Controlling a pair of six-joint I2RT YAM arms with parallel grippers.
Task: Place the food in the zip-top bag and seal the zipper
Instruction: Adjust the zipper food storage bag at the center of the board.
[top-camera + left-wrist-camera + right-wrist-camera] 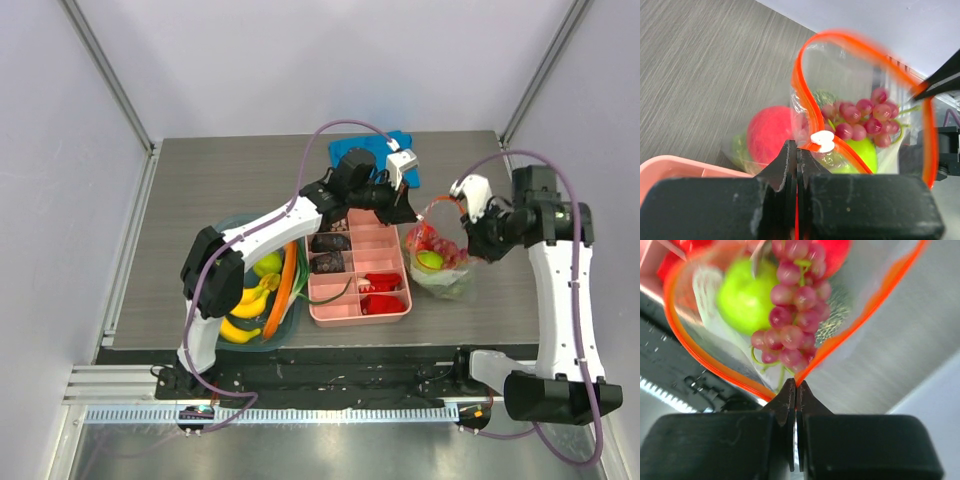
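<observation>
Orange-red zipper point(798, 80) uppermost on zip-top bag point(447, 275), long axis left-right

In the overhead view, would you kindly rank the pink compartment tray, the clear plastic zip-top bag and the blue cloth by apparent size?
Largest to smallest:
1. pink compartment tray
2. clear plastic zip-top bag
3. blue cloth, though only part of it is visible, so its place is less sure.
</observation>
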